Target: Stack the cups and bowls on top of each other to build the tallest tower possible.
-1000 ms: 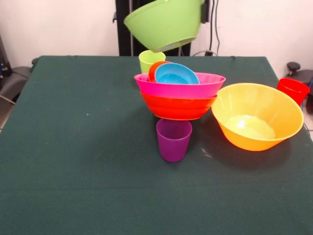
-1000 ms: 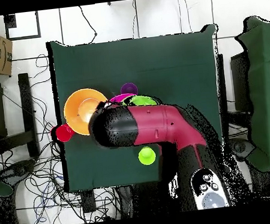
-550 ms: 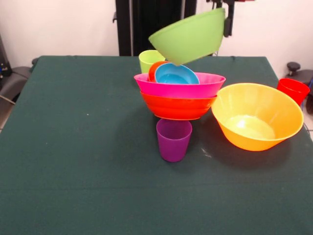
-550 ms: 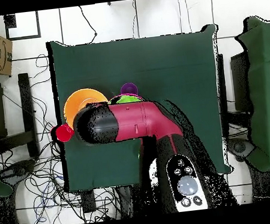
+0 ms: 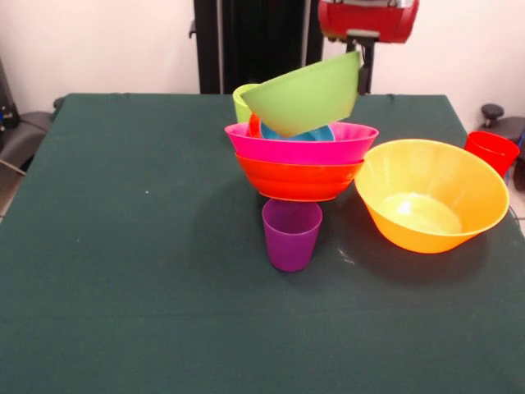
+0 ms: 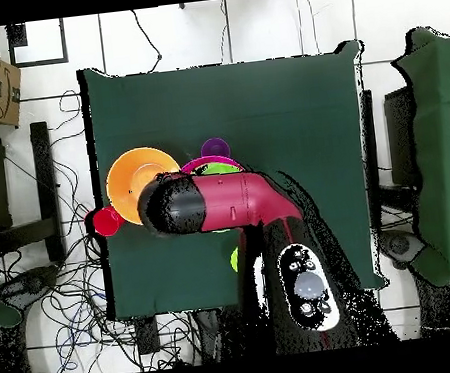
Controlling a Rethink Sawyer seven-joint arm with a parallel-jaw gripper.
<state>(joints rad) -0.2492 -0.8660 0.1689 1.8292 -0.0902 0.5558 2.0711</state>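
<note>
The hand (image 5: 361, 72) pinches the rim of a tilted lime green bowl (image 5: 303, 96), which hangs just below and beside it. The bowl's low edge is just above the pink bowl (image 5: 302, 144) atop the red-orange bowl (image 5: 299, 179); the purple cup (image 5: 291, 234) stands on the tabletop (image 5: 123, 246) in front.

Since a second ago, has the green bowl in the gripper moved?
Yes. In the front view the lime green bowl has come down from above the pink bowl, and now hangs tilted just over its rim, covering most of the blue bowl.

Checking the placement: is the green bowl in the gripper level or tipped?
Tipped: the green bowl hangs slanted above the pink bowl, its rim higher on the gripper side.
</note>
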